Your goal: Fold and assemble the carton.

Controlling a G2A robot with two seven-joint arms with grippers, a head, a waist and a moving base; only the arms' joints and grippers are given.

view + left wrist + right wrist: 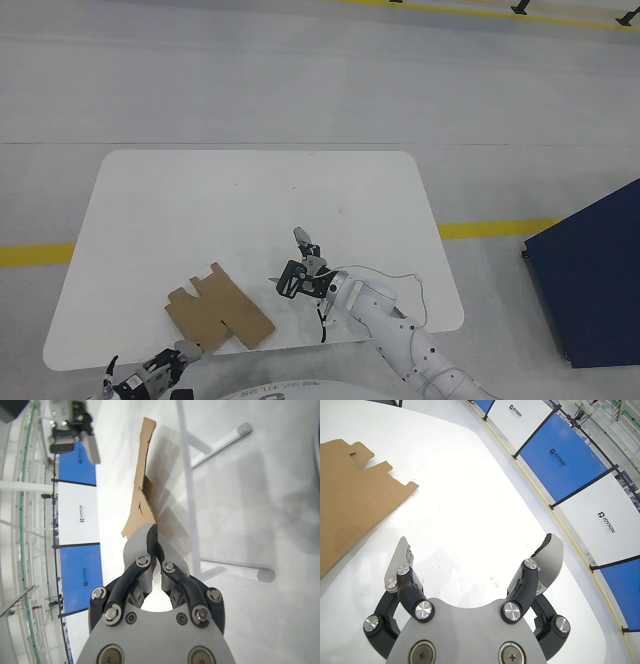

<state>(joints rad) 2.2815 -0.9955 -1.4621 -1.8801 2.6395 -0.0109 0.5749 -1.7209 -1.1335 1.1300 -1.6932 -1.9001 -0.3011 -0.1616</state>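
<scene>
Well, your bench (pixel 250 190) carries the flat carton (pixel 220 310) right at its near edge, so a tug toward the robot can drag the sheet off. Your left claw (pixel 155 547) is clamped on just one corner, a thin hold that may let the cardboard pivot, crease or tear. Your right claw (pixel 480 542), jaws wide apart, hovers beside the carton without touching, so nothing steadies the other side.

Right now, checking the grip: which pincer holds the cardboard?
The left pincer, shut on a corner of the cardboard; the right pincer hangs open and empty.
</scene>
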